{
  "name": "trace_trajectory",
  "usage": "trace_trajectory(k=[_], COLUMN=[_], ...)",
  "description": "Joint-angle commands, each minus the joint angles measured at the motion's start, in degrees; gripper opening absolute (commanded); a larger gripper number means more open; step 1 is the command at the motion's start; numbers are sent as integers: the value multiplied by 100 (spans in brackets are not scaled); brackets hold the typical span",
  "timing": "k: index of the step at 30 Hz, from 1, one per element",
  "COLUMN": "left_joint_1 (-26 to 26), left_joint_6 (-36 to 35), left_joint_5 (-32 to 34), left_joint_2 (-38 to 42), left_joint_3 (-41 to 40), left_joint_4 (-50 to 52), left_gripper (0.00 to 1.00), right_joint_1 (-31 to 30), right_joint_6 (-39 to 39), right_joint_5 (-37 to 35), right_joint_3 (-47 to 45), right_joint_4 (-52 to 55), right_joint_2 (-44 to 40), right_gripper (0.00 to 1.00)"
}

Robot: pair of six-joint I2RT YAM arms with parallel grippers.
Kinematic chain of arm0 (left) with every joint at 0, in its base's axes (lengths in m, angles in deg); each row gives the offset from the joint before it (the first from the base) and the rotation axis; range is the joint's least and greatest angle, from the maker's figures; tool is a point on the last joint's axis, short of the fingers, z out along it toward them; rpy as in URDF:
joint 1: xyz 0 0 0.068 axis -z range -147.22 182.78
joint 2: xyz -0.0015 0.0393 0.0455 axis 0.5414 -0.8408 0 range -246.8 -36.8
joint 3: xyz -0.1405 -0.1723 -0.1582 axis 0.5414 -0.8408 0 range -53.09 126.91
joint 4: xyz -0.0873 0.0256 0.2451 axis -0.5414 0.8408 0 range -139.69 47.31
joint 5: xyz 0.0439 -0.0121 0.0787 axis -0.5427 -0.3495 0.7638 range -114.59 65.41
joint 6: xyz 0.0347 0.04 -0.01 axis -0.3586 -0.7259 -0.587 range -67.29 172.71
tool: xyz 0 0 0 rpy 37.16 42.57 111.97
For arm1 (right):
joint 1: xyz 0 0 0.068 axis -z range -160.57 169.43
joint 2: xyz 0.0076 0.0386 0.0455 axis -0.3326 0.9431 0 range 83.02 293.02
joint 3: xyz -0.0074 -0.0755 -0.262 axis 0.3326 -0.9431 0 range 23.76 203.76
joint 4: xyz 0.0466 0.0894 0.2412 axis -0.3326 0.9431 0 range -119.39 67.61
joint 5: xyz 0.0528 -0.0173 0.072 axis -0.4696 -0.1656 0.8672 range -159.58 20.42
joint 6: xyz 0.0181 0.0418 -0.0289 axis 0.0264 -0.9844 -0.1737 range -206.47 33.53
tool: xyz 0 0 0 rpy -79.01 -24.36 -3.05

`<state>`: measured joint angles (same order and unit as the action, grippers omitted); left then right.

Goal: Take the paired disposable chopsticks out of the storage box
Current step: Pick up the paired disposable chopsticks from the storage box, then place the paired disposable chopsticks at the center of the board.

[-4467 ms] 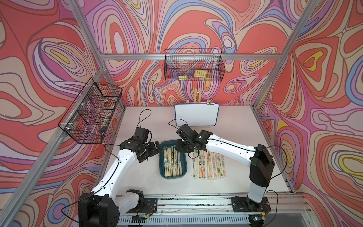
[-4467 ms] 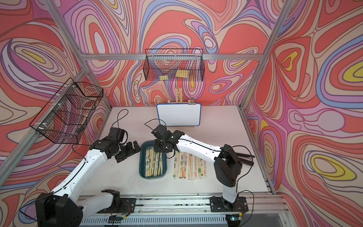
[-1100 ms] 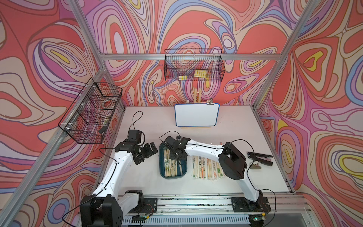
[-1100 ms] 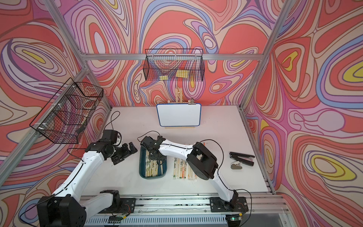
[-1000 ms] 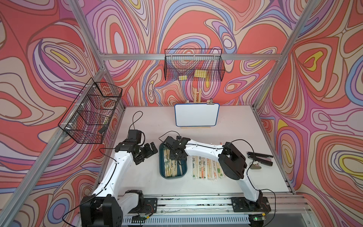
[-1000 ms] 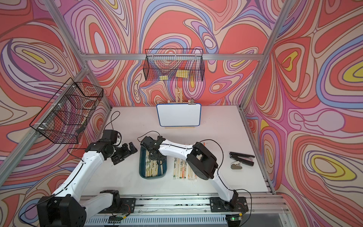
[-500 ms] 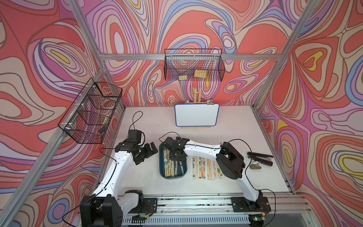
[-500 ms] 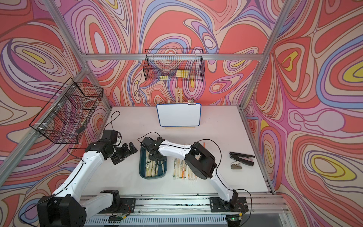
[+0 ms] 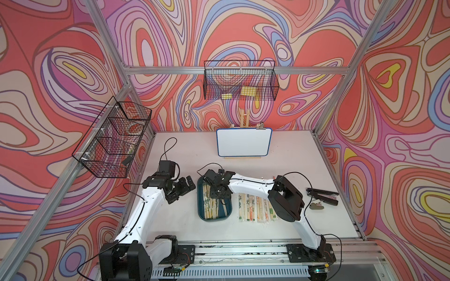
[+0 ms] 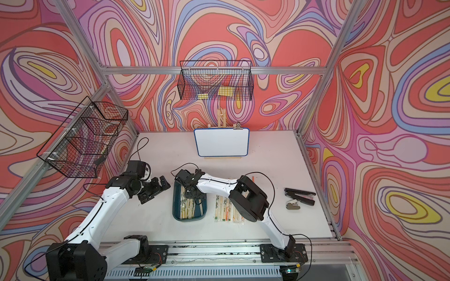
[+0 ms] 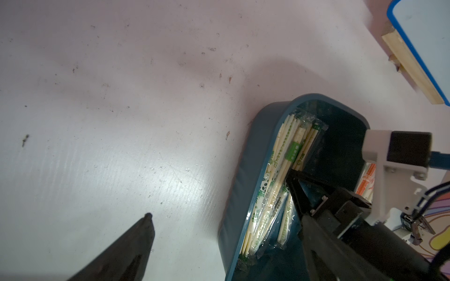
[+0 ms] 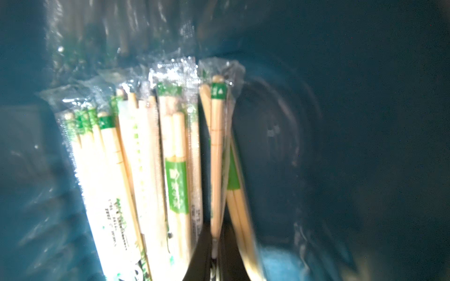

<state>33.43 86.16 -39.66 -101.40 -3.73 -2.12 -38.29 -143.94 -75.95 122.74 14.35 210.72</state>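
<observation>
- Sitting low inside the shallow dark teal-blue plastic storage box [image 9: 201, 214], the right pincer [image 9: 220, 194] has its black jaws pinched together on one sleeved pair [image 12: 216, 158] with a green band.
- Rest of the thin pale bamboo paired disposable chopsticks [image 12: 146, 170], in clear green-printed sleeves, lie bundled on the box floor right beside that pincer.
- Left pincer [image 9: 181, 191] hangs over the white bench [image 9: 292, 158] with its jaws wide apart and nothing between them, just outside the box's long wall.
- More sleeved chopsticks in a flat row [image 9: 255, 209] lie on the bench, on the far side of the box from the left pincer.
</observation>
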Motion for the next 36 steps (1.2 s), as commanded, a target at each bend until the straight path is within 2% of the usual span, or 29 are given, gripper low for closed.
trace_trajectory(k=[1,11,19,26,32,36], left_joint_1=[-56,-56,-55,29,390,647], left_joint_6=[32,32,29,157,380,528], left_joint_5=[-62,-125,-419,-592,-424,-308], left_joint_2=[15,30,90,235,295,230], left_joint_3=[-7,105,153,178,205,249], left_joint_4=[-22,50,90,105,88,31], left_gripper=[100,100,100,100,100,100], right_joint_1=[29,40,133,517,863,1031], right_joint_6=[8,103,354,628,862,1033], right_joint_5=[-3,-266,-297,-239,-232,-177], right_joint_3=[-156,-75,-110,-744,-1466,-1807], right_joint_4=[143,217,231,101,36,56], right_joint_2=[-231,-905,-1384,-2135,-2809,-2904], right_gripper=[0,0,0,0,0,0])
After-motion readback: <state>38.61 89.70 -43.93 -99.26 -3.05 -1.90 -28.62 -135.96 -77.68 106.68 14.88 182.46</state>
